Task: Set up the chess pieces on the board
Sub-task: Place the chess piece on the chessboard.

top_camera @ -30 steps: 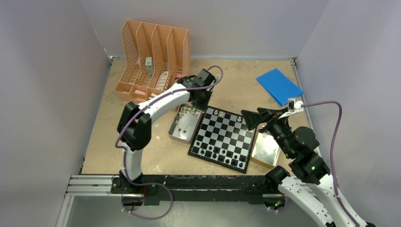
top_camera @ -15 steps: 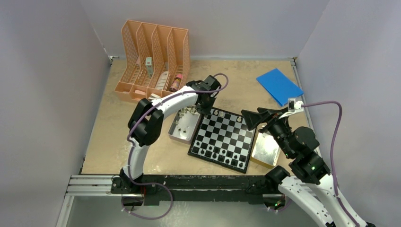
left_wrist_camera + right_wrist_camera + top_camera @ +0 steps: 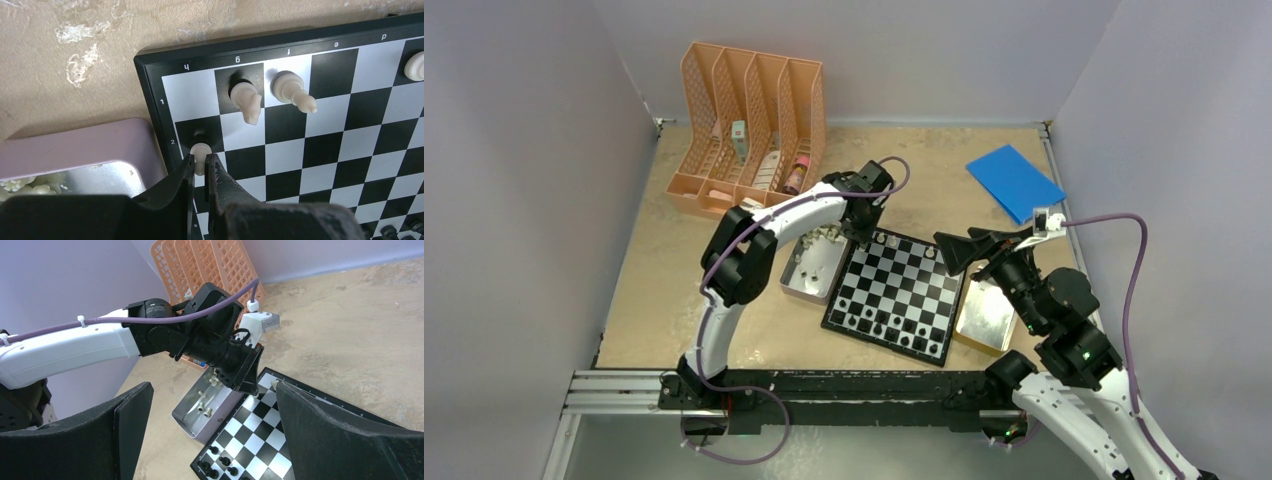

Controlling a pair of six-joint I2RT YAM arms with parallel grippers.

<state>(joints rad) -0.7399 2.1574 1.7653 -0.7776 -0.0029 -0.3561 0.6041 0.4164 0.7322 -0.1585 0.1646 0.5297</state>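
While looking down through the left wrist view, noted left gripper pinched together on a white pawn, slim matte black fingers clamped on its rounded head. Pawn's dark base over the black square at row 2, file h, in a corner of the board; unable to tell whether fully seated. Glossy checkered surface, thin black rim, small printed letters and digits along the margins.

Just beside, upright on row 1: white knight on the black g square, white bishop on the white f square, both creamy plastic with dark round bases. Along the opposite edge, a row of black pieces, tiny and knobbed.

Close against the board's left rim, shiny metal tin with rounded corners, loose white pieces heaped inside. Second tin by the right rim.

Right gripper spread wide, holding nothing, with broad flat black pads, hanging near the board's right side.

Table sandy, mottled, scuffed. Farther back, orange lattice file rack and a flat blue sheet.
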